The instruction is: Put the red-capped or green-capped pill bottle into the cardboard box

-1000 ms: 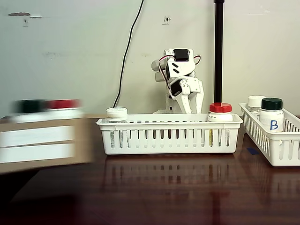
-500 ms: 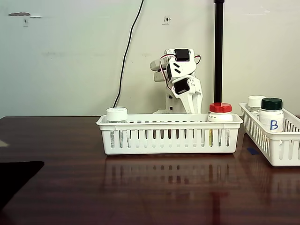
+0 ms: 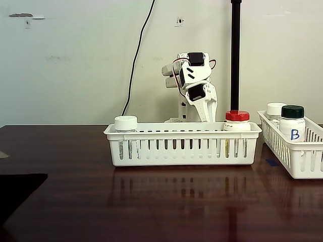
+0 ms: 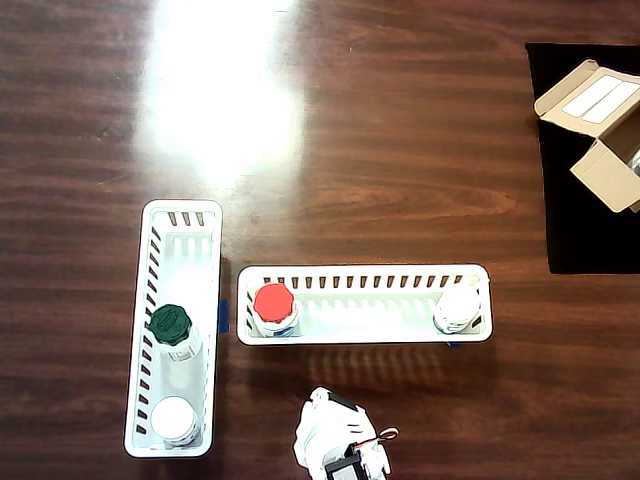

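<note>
Pincer point(image 3: 206, 115) hangs behind the basket point(image 3: 181, 146), grip unreadable from here. Red-capped bottle point(image 4: 273, 306) stands at one end; cardboard box point(image 4: 608, 130) sits well off on the black mat. I'd descend straight over that cap, spread wide.

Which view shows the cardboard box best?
The overhead view: the cardboard box sits at the right edge, flaps open, cut off by the frame, on a black mat. The fixed view gives nothing useful on it.
</note>
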